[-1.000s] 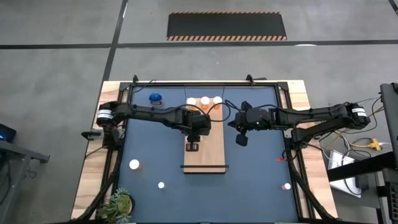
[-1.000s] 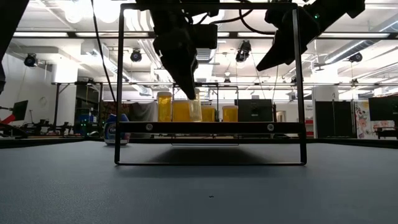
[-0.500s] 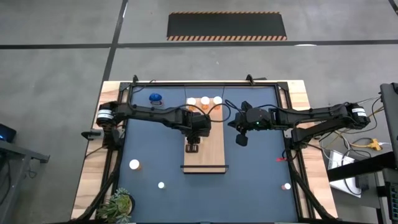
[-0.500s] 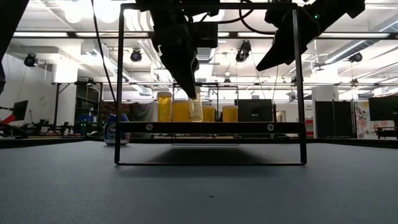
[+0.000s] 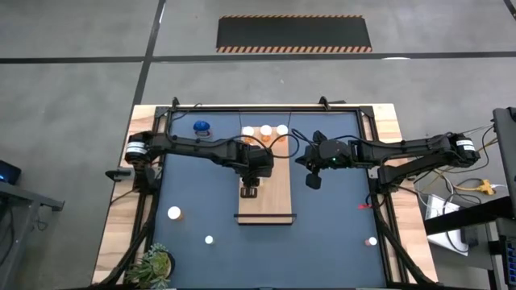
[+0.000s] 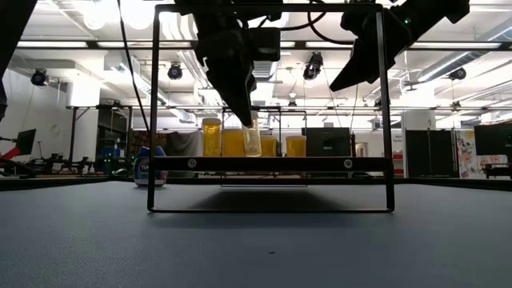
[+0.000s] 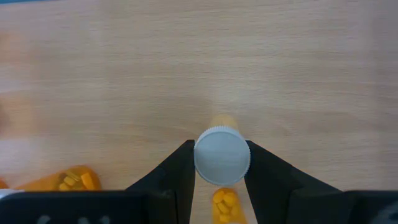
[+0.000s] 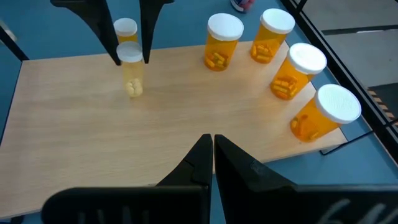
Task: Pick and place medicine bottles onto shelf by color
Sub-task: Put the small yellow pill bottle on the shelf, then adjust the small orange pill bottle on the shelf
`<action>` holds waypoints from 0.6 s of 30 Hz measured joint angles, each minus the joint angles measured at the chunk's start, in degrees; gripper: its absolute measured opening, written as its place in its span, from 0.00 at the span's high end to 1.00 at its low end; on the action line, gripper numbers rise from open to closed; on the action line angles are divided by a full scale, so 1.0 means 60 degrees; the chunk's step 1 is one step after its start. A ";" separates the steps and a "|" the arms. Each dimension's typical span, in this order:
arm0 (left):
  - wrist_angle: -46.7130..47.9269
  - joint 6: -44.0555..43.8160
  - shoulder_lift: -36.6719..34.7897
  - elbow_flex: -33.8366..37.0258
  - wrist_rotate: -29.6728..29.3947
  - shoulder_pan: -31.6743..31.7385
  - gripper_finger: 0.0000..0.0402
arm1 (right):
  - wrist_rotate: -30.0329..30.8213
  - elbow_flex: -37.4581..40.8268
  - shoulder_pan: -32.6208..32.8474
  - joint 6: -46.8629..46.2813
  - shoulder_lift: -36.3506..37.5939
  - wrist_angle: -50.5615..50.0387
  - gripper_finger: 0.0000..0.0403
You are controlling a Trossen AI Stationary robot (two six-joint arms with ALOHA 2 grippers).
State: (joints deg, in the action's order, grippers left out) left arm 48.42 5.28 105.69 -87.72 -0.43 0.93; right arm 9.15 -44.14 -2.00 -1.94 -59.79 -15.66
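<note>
Nothing moved: left hand (image 7: 218, 163) pinches small bottle (image 7: 222, 155) on shelf (image 7: 124, 74); right hand (image 8: 212, 144) pressed together.

No readable text, label, brand, number or sign can be made out in any view. The label on the blue bottle (image 6: 150, 168) is seen, but its print is too small to be read.

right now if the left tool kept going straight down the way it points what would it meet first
The shelf. The left tool points straight down, shut on a small bottle, so the bottle's base would likely meet the board first; its height above the board is unclear.
</note>
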 joint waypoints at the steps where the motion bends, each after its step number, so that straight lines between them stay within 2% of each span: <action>1: 0.0000 0.0000 0.0003 0.0000 0.0000 0.0000 0.73 | 0.0000 0.0000 0.0000 0.0001 0.0000 0.0000 0.98; 11: -0.0069 0.0018 0.0006 0.0000 -0.0001 0.0000 0.52 | 0.0000 0.0000 0.0000 0.0008 0.0000 0.0011 0.98; 18: 0.0187 0.0221 -0.0485 -0.0117 -0.0026 -0.0039 0.48 | 0.0000 0.0000 0.0000 0.0107 -0.0001 0.0035 0.98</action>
State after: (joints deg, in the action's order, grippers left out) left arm 49.55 6.60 102.78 -88.43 -0.58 0.69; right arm 9.15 -44.14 -2.00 -1.30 -59.80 -15.45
